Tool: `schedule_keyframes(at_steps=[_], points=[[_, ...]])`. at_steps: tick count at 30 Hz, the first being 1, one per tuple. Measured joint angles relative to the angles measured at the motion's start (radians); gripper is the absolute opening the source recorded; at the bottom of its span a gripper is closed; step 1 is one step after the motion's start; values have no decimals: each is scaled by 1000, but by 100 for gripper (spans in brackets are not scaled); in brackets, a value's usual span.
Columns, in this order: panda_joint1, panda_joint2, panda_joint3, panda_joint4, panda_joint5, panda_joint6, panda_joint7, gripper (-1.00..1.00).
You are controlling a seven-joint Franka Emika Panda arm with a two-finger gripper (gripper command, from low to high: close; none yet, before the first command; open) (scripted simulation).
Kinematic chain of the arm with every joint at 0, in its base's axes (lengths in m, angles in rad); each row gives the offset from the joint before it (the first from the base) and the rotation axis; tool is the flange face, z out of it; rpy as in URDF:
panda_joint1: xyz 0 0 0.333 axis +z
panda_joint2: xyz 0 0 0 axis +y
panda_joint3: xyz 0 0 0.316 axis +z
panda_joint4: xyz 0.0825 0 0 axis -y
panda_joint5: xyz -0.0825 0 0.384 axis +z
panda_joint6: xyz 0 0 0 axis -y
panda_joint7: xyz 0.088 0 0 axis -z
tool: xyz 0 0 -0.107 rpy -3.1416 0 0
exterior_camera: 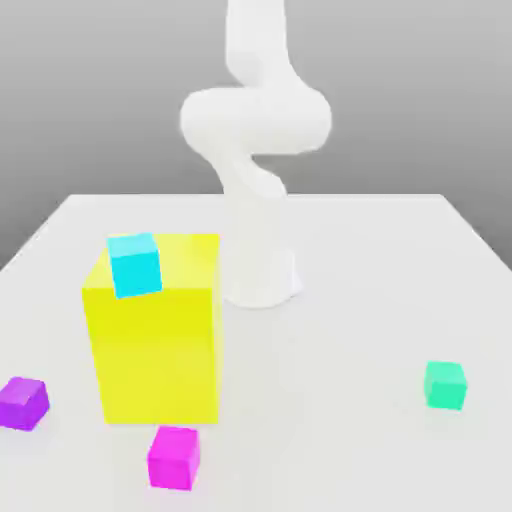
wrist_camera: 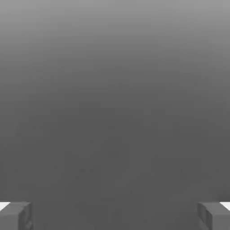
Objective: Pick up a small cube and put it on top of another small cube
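Claw point(wrist_camera: 115, 215) fingers stand wide apart, gripping nothing, over plain grey; small teal-green cube point(exterior_camera: 445, 385) sits at the exterior frame's lower right on the white table point(exterior_camera: 350, 420), seemingly well apart from it; plain, matte.

The white arm point(exterior_camera: 258, 170) rose from its base at the back of the table point(exterior_camera: 380, 260), bent in a thick loop above it and ran up out of the exterior view. The gripper point(wrist_camera: 115, 216) stood wide open, its two grey fingertips point(wrist_camera: 15, 215) far apart with nothing between them.
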Motion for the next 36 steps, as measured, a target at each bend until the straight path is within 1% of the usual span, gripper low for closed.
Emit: schedule_keyframes(at_steps=[9,19,28,36], points=[[169,163,-33,-69,-48,90,-368,0],[344,341,-73,-144,-77,188,-786,0],[490,501,-99,-212,-74,278,-1184,0],[592,645,-90,-273,-43,358,-1558,0]])
